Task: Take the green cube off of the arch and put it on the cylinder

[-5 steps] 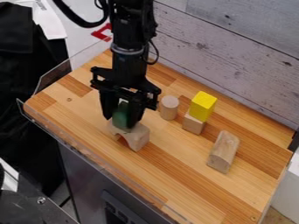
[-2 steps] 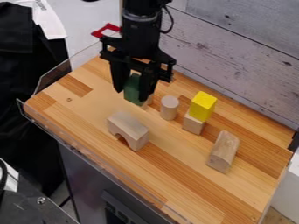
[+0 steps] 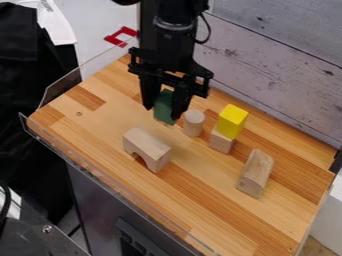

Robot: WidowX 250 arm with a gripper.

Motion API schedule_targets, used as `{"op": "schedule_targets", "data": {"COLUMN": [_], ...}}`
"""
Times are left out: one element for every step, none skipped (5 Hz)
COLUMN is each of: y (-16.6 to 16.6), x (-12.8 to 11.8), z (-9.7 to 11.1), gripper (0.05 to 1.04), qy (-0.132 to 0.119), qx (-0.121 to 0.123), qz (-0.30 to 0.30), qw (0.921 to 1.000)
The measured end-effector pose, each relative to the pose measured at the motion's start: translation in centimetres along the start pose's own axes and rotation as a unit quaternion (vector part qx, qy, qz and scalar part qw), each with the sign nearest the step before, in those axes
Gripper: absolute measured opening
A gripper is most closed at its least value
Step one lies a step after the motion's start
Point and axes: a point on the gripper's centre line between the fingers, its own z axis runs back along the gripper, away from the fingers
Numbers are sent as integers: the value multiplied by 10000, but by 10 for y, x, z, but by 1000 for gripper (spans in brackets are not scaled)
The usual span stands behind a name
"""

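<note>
claw [image 3: 162, 111]: gripping green cube [image 3: 164, 107]
green cube: off arch [image 3: 148, 147], in claw, image-left of cylinder [image 3: 194, 124]
arch: upright on surface [image 3: 207, 187]
cylinder: upright
yellow cube [image 3: 232, 121]: on small wood block [image 3: 220, 142]

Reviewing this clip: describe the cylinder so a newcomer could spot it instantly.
On the wooden tabletop, find the yellow block stacked on a small wooden block. The cylinder stands upright just left of that stack in the picture, beside the green cube in the gripper. Its round, flat top and curved side set it apart from these angular neighbours.
</note>
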Motion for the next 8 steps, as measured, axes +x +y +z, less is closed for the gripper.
{"op": "schedule_targets", "data": {"y": [-4, -8, -11, -12, -13, -13, -14, -14], "x": [9, 19, 26, 30, 31, 33, 36, 37], "z": [0, 3, 9, 5, -2, -11, -14, -20], "gripper": [535, 535, 535, 535, 534, 535, 535, 535], "qy": [-20, -88, -198, -143, -34, 66, 81, 151], "qx": [-25, -36, -89, -103, -112, -107, -111, -110], "qz": [6, -23, -29, -64, -51, -51, -53, -55], "qw": [10000, 10000, 9998, 9998, 9999, 9999, 9999, 9998]}}
